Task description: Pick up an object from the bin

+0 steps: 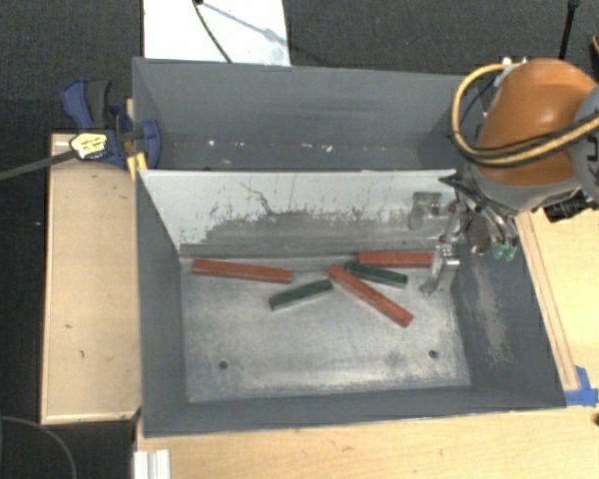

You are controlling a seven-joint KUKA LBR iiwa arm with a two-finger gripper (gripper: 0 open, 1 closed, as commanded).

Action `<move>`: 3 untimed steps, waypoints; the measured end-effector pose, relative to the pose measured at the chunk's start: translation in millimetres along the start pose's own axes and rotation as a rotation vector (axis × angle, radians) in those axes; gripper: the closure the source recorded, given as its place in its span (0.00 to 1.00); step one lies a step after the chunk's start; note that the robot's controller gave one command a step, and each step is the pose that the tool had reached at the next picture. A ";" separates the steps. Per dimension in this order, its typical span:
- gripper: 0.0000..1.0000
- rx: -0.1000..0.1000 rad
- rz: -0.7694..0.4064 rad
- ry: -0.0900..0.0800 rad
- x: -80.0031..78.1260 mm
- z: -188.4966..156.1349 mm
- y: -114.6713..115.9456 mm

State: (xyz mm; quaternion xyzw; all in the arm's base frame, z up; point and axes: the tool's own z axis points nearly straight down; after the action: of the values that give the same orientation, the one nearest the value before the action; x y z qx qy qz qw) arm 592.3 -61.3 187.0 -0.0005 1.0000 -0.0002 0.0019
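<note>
My gripper hangs low at the right end of the bin floor, just right of a short red bar that lies against the back wall. Under that bar's left end lies a dark green bar. A longer red bar slants from the middle of the floor toward the lower right, below the gripper's left side. Another dark green bar rests left of it. Nothing shows between the fingers.
A long red bar lies at the back left of the floor. The bin's sloped right wall rises close behind the gripper. The front half of the floor is bare metal.
</note>
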 end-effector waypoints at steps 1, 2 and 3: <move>0.00 -0.002 0.002 0.007 27.4 120.6 26.4; 1.00 -0.001 0.002 -0.007 22.5 112.5 25.4; 1.00 0.003 -0.299 -0.018 60.1 110.8 35.9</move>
State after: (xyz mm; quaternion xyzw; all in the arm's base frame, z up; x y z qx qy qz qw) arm 532.6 -25.4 75.9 -0.1496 0.9887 -0.0018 0.0106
